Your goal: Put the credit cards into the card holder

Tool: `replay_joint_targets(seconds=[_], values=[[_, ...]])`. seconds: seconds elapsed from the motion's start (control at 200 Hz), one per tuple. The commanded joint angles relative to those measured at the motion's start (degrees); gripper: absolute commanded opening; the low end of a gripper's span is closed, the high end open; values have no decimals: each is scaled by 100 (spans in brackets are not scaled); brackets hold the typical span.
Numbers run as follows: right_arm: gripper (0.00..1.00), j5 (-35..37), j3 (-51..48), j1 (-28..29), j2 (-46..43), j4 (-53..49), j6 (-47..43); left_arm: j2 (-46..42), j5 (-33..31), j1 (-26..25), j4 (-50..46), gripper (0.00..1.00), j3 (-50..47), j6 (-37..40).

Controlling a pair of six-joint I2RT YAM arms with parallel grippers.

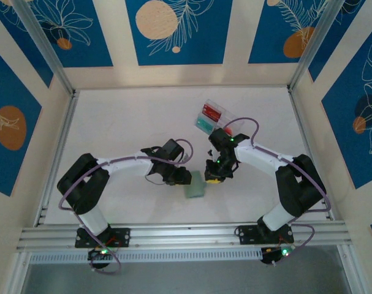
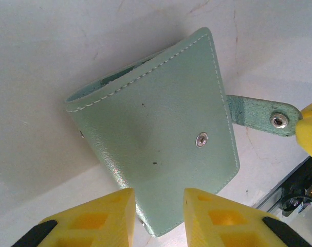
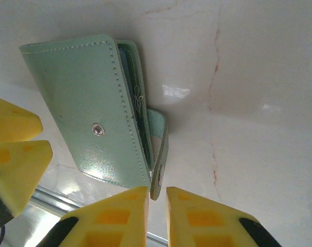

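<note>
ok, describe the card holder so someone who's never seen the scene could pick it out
On the white table, near the front rail, between the tips of the left arm and right arm. The card holder lies flat there: a small, folded, sage-green stitched wallet with a metal snap and a loose side tab. Unlike the clear plastic box farther back, it is opaque and soft-looking.
</note>
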Motion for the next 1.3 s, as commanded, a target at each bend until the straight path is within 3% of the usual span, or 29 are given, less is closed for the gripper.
replay_joint_targets(seconds=[0.0,0.385,0.585,0.745,1.295], values=[[16,-193,-96,-28,92,26,-67,-2,121,-62,51,30,-111,-67],[15,-256,-115,-33,183,76,-104,-33,121,-65,100,30,-184,-97],[10,-280,-129,-22,138,89,-91,-19,121,-63,133,29,-222,-102],[0,-363,-79,14,112,83,-163,43,137,-65,156,30,-205,-76],[0,-1126,184,187,286,194,-535,357,22,-188,272,29,-172,-30]])
